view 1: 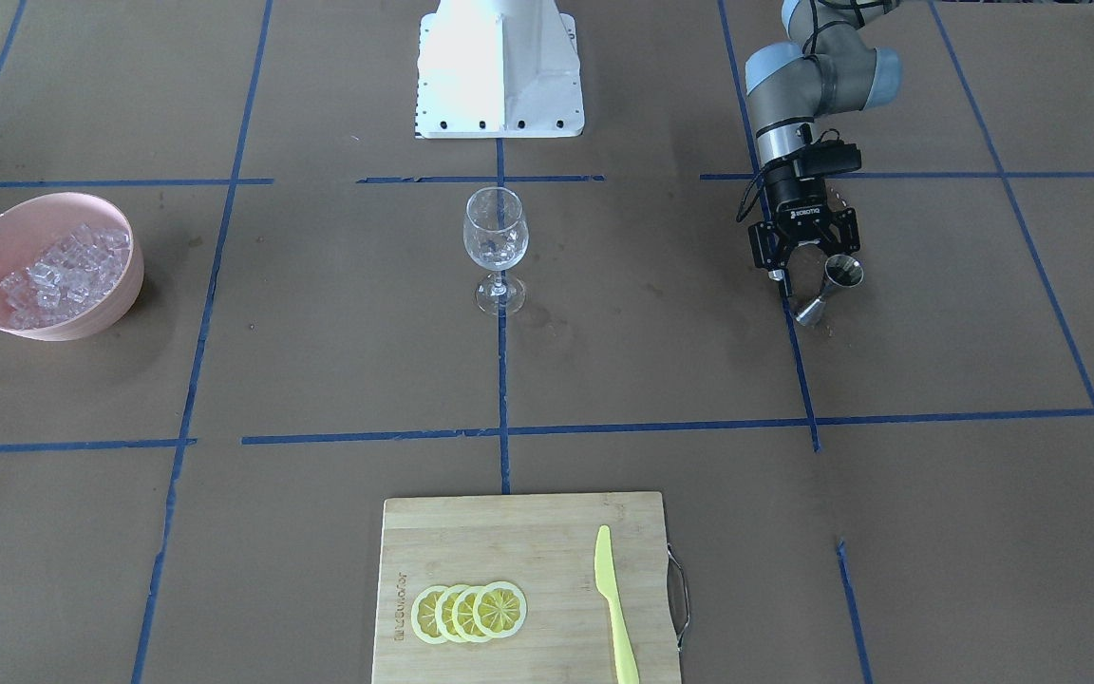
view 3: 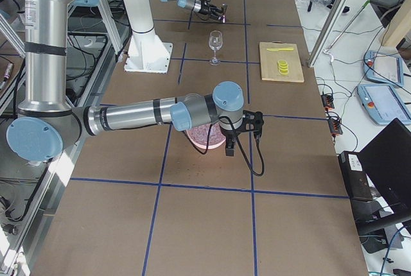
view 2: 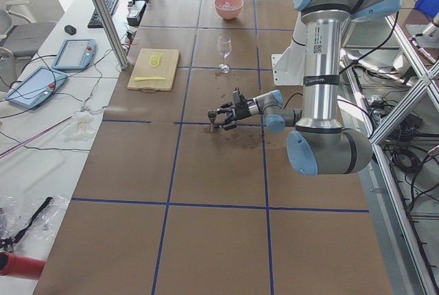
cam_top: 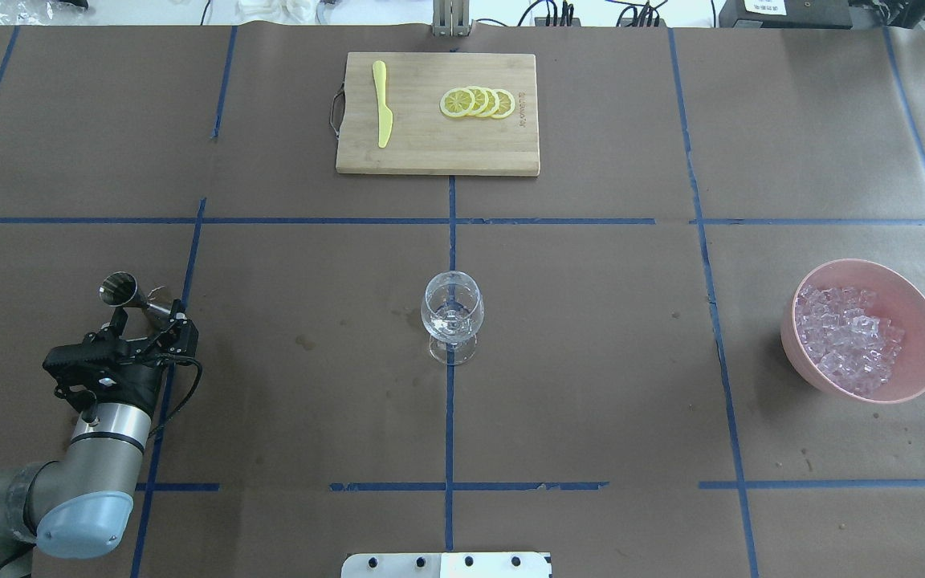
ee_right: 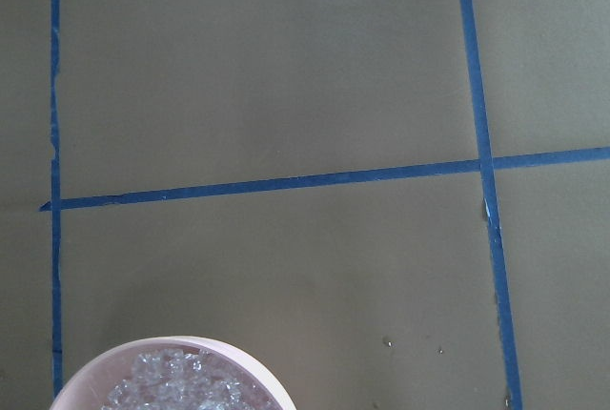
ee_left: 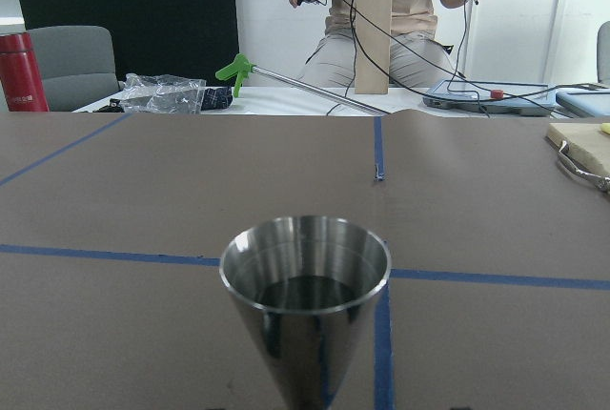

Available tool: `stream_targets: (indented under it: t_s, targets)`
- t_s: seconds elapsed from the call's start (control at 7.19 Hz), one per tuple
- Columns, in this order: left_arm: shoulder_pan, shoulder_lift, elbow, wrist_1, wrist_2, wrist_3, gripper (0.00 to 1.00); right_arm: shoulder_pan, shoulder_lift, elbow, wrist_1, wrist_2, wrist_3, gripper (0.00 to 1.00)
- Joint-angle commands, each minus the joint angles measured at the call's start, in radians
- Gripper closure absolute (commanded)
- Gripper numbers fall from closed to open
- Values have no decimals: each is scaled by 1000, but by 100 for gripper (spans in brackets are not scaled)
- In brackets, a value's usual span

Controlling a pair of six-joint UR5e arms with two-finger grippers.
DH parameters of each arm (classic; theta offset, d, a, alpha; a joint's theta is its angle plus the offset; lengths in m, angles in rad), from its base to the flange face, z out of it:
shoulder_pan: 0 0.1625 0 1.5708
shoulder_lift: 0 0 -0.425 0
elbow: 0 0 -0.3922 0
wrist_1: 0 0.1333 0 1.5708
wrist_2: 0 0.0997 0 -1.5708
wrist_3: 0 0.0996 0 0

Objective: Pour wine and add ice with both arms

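A steel jigger (cam_top: pixel 127 293) with dark liquid inside (ee_left: pixel 305 291) stands on the table at the robot's left. My left gripper (cam_top: pixel 148 311) is low beside it, open, its fingers spread on either side of the jigger's lower cone without closing on it. The clear wine glass (cam_top: pixel 452 311) stands upright at the table's middle. Ice (cam_top: pixel 848 337) fills a pink bowl (cam_top: pixel 924 309) at the robot's right. My right gripper (view 3: pixel 230 149) hangs just past that bowl (view 3: pixel 204 137) and is open. The ice (ee_right: pixel 176 391) peeks into the right wrist view.
A wooden cutting board (cam_top: pixel 430 152) at the far side holds lemon slices (cam_top: pixel 478 102) and a yellow knife (cam_top: pixel 382 112). The white robot base (view 1: pixel 499 66) sits at the near side. A seated person (ee_left: pixel 391 10) is beyond the table in the left wrist view.
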Motion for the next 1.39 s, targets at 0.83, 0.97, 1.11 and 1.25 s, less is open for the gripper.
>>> stream_targets:
  t_s: [0.83, 0.97, 1.11, 1.25]
  targets:
    - [-27, -17, 31, -6, 0, -2, 91, -66, 8, 20, 37, -8, 96, 0]
    - [-32, -16, 26, -8, 0, -2, 100, -66, 8, 20, 37, -9, 96, 0]
    - [-41, -14, -9, -9, 0, -2, 100, -66, 8, 20, 37, -9, 96, 0]
    - [-56, 2, -62, -9, 0, 11, 100, -66, 8, 21, 37, -9, 96, 0]
